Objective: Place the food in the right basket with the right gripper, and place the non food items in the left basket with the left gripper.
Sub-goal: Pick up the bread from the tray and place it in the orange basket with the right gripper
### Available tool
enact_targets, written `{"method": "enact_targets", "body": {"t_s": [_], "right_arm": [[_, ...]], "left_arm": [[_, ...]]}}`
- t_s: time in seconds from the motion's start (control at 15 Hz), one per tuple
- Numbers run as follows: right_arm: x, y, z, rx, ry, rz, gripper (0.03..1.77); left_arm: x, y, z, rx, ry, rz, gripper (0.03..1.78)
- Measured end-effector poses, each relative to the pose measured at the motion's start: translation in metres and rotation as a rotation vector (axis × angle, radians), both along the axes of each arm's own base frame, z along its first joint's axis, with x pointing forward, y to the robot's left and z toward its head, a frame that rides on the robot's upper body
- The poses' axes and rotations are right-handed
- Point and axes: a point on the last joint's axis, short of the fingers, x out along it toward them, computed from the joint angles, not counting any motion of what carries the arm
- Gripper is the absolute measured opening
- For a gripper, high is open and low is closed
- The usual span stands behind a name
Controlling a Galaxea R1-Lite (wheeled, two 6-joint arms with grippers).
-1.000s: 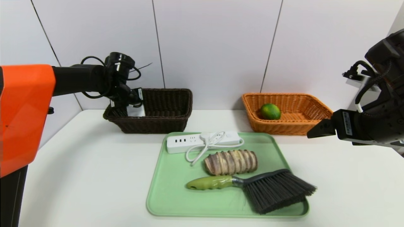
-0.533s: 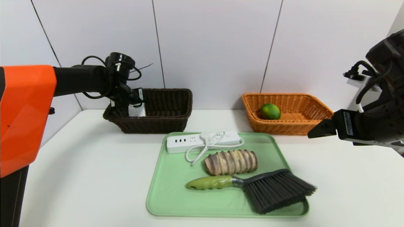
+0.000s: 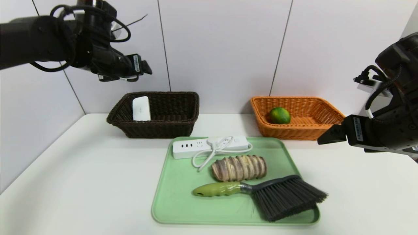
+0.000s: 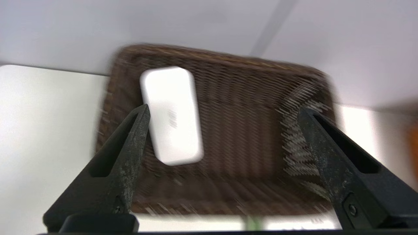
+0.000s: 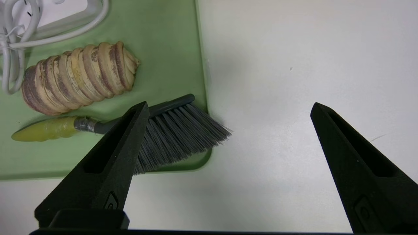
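My left gripper (image 3: 143, 68) (image 4: 224, 108) hangs open and empty above the dark brown left basket (image 3: 176, 125) (image 4: 248, 137). The flat white case (image 3: 141, 108) (image 4: 171, 114) leans against that basket's back, left of centre. The green lime (image 3: 279, 115) lies in the orange right basket (image 3: 313, 130). On the green tray (image 3: 173, 202) lie the white power strip (image 3: 186, 147), the ridged tan roll (image 3: 239, 167) (image 5: 80, 76) and the green-handled brush (image 3: 277, 195) (image 5: 176, 130). My right gripper (image 3: 321, 139) (image 5: 229, 104) is open over the table, right of the tray.
Both baskets stand against the white back wall (image 3: 222, 49). The tray's edge (image 5: 200, 81) runs beside bare white tabletop (image 5: 294, 65). The brush's bristles reach past the tray's right front corner.
My left gripper has opened, let go of the white case and risen well above the dark basket. The case stays leaning inside. The right arm has hardly moved.
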Motion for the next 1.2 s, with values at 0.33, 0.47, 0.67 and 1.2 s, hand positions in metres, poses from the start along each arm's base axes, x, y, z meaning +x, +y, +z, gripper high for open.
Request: {"method": "enact_targets", "body": {"t_s": [0.33, 0.47, 0.67, 1.2], "right_arm": [[0.001, 0.001, -0.001, 0.016, 0.003, -0.019, 1.71], [0.002, 0.001, 0.000, 0.028, -0.005, -0.031, 1.71], [0.016, 0.008, 0.012, 0.157, -0.077, -0.119, 1.71], [0.062, 0.079, 0.022, 0.569, 0.217, -0.346, 1.71]], "left_arm": [[-0.090, -0.072, 0.039, -0.281, 0.088, -0.487, 1.65], [-0.106, -0.089, 0.041, -0.291, 0.109, -0.664, 1.66], [-0.116, -0.100, 0.025, -0.230, 0.199, -0.719, 1.67], [-0.166, -0.052, -0.013, 0.047, 0.397, -0.395, 1.69]]}}
